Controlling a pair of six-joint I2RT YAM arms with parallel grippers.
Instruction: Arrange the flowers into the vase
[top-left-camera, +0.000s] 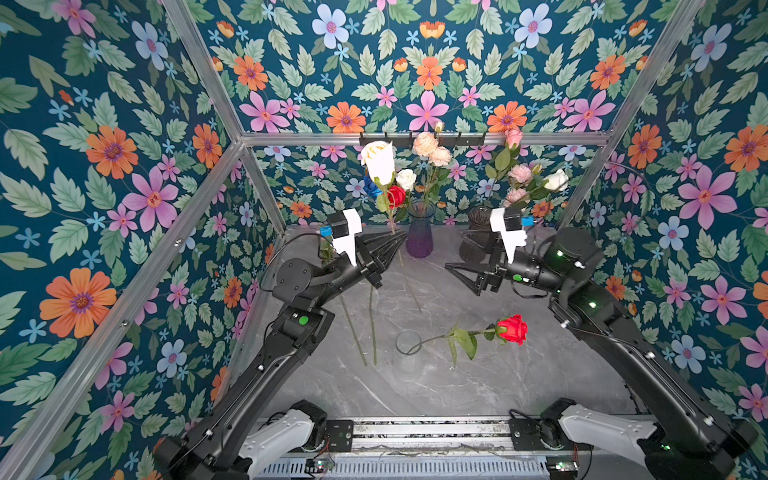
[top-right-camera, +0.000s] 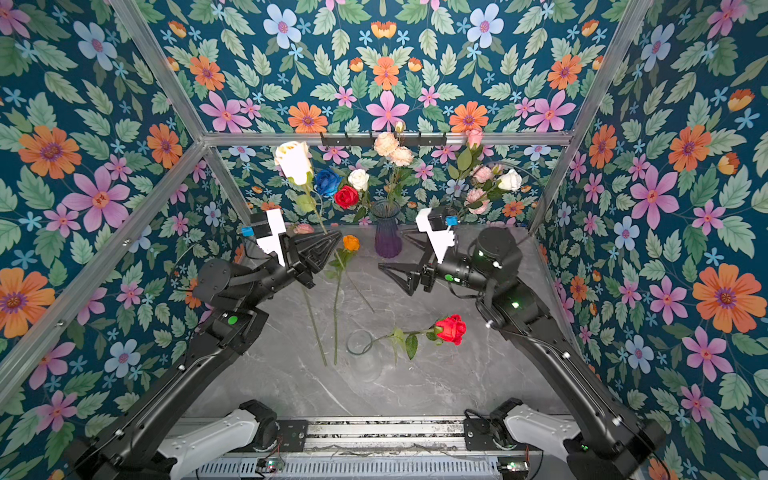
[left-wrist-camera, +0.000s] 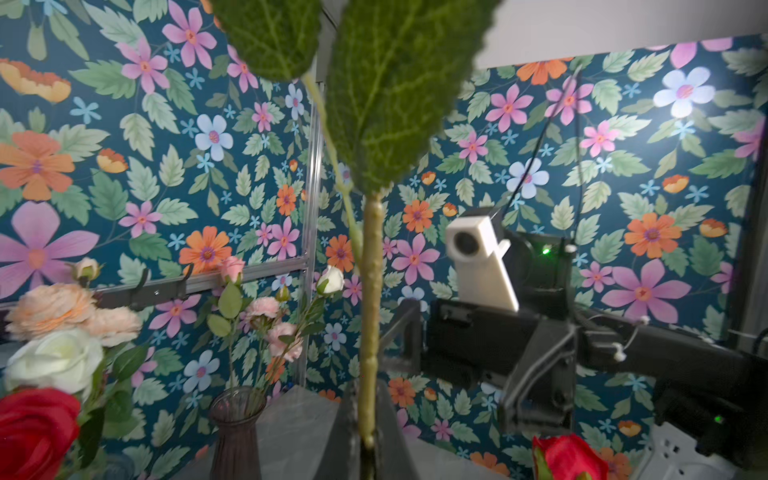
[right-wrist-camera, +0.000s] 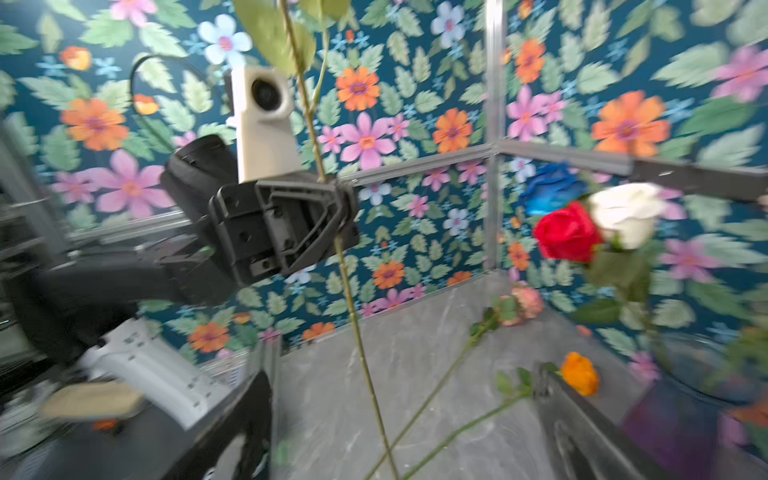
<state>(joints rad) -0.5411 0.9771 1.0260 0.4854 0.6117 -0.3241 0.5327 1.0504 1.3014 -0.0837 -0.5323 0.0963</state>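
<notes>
Grey marble tabletop (top-left-camera: 519, 374) spreads under both your arms. Your left gripper (top-left-camera: 401, 237) is clamped midway up the white rose's stem, head up beside the purple vase (top-left-camera: 419, 237), likely so the stem can drop in. Your right gripper (top-left-camera: 460, 279) gapes empty. You have three vases: purple, dark vase (top-left-camera: 478, 218) and clear vase (top-left-camera: 409, 353), which holds one leaning red rose (top-left-camera: 513, 328). Two lie loose: orange flower (top-right-camera: 351, 243) and pink flower (top-right-camera: 303, 228).

You have a grey marble tabletop (top-left-camera: 519, 374). Flowered wallpaper (top-left-camera: 428, 62) rises behind it and at both its sides. Silver frame bars (top-left-camera: 291, 139) run above its back edge, carrying a black hook rail (top-left-camera: 473, 139).
</notes>
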